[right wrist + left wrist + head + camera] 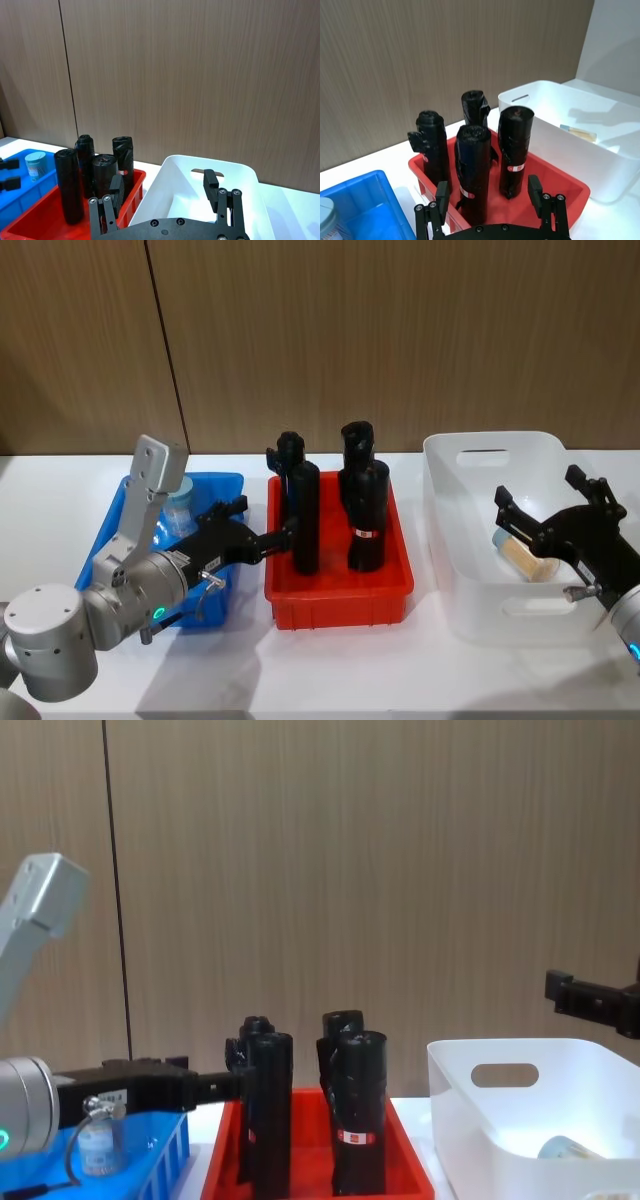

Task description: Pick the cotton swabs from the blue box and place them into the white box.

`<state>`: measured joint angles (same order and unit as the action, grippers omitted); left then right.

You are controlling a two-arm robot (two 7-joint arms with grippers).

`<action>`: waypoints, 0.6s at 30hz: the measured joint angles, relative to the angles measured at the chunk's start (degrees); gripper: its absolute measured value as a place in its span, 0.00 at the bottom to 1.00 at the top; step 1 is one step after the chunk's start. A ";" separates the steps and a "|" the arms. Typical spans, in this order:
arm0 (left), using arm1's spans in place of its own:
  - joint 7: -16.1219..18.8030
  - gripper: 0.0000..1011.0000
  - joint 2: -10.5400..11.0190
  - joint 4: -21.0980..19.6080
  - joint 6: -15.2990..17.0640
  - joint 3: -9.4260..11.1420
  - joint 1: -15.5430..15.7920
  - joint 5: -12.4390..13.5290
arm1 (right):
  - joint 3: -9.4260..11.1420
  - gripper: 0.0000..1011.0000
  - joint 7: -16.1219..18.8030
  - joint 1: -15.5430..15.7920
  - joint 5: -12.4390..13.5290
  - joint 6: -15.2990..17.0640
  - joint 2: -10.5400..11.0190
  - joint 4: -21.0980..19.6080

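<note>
One tub of cotton swabs (180, 510) stands in the blue box (215, 485); it also shows in the chest view (98, 1145). My left gripper (268, 517) hovers open and empty over the blue box's right edge, pointing toward the red tray. A second tub of cotton swabs (525, 555) lies on its side inside the white box (450, 455). Above that tub, over the white box, my right gripper (538, 487) hangs open and empty. In the right wrist view the right gripper (163, 185) looks level across the white box (200, 200).
A red tray (340, 600) with several tall black cylinders (305, 520) stands between the two boxes, right next to my left gripper's fingertips. A wooden wall runs behind the white table (350, 680).
</note>
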<state>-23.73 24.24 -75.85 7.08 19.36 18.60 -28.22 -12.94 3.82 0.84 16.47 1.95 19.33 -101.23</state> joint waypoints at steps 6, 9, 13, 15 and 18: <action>-1.84 0.99 -0.80 3.29 0.76 0.16 1.81 0.99 | 0.00 0.99 0.00 0.00 0.00 0.00 0.00 0.00; -2.73 0.99 -1.21 4.90 0.99 0.28 2.76 1.67 | 0.00 0.99 0.00 0.00 0.00 0.00 0.00 0.00; -3.70 0.99 -1.76 6.96 1.15 0.43 3.96 2.58 | 0.00 0.99 0.00 0.00 0.00 0.00 0.00 0.00; -4.22 0.99 -2.05 8.02 1.16 0.54 4.65 3.15 | 0.00 0.99 0.00 0.00 0.00 0.00 0.00 0.00; -4.91 0.99 -2.51 9.59 1.08 0.70 5.68 4.09 | 0.00 0.99 0.00 0.00 0.00 0.00 0.00 0.00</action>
<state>-28.63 21.73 -66.26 8.16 20.05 24.28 -24.13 -12.94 3.82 0.84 16.47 1.95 19.34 -101.23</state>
